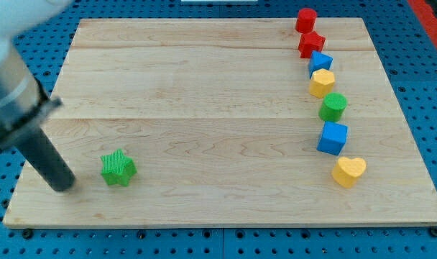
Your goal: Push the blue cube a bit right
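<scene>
Blue cube (333, 138) smooth on pale wooden board (204, 86), my tip (62, 185) beside ribbed green star (118, 168), no fingers visible

Dark rod slanting down from view's top-left, my tip (63, 184) on board

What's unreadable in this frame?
- The arm: blurred and cut off by the view's left and top edges.
- My tip, left of the green star: board contact unclear.
- The upper blue block: partly covered by the yellow block, shape unclear.
</scene>
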Motion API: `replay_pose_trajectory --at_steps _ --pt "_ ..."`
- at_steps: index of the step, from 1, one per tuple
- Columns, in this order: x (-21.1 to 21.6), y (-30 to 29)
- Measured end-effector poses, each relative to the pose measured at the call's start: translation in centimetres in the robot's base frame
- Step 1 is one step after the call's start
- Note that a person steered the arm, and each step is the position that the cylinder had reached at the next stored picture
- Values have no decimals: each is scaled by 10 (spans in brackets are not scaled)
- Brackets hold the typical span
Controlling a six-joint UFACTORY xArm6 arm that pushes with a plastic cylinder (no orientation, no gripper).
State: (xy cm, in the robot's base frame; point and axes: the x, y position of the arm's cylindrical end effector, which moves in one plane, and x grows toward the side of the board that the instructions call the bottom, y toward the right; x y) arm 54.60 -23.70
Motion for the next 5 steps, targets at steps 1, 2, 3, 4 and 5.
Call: replay_pose_trajectory --at_steps 1,2,3,4,5 --pt "-20 11" --pt "-20 80" --pt "-13 116" --pt "-31 51" --pt "-34 18"
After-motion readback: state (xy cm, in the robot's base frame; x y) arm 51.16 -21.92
